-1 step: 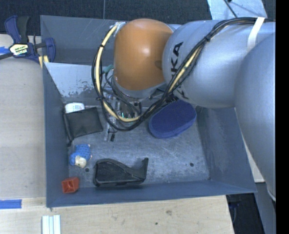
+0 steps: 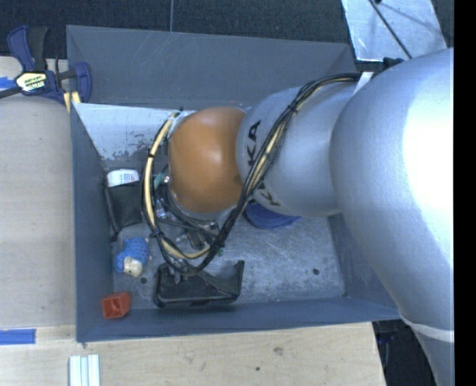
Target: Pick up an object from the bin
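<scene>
The tool is being held low over the left half of the grey bin, beneath the arm's orange cover and looped cables; whether it is open or closed cannot be told. A flat black object is lying just below it, toward the frame's bottom edge, its long axis running left to right. A small blue-and-white piece is sitting just left of the tool, a red block at lower left. The black object is being judged nearest.
</scene>
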